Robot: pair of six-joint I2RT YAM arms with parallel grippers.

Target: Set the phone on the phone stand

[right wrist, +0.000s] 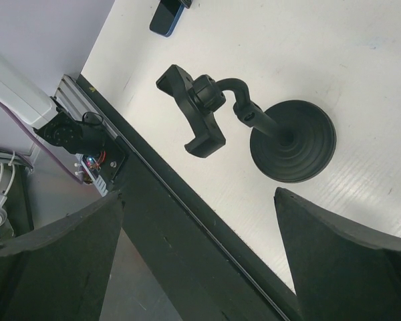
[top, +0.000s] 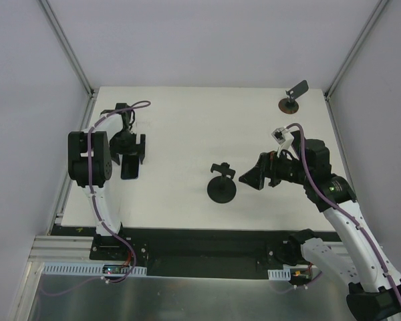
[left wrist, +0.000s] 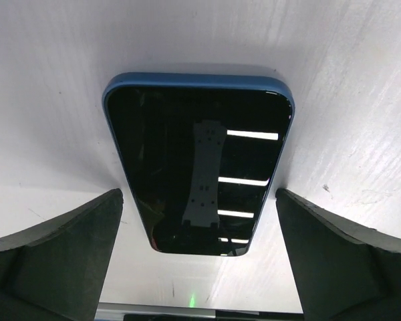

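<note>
The phone [left wrist: 197, 164], black with a dark glossy screen and a blue edge, lies flat on the white table at the left [top: 129, 170]. My left gripper [top: 130, 155] hovers right over it, open, with one finger [left wrist: 60, 254] on each side of the phone's middle and not touching it. The all-black phone stand [top: 222, 185] stands mid-table, with its round base [right wrist: 294, 140], bent stem and clamp head [right wrist: 194, 110]. My right gripper [top: 249, 178] is open and empty, just right of the stand. The right wrist view also shows the phone far off [right wrist: 167, 17].
A brown-based stand with a grey plate [top: 293, 97] stands at the back right corner. The table's black front edge [right wrist: 187, 227] runs in front of the right gripper. Grey walls close in the table on three sides.
</note>
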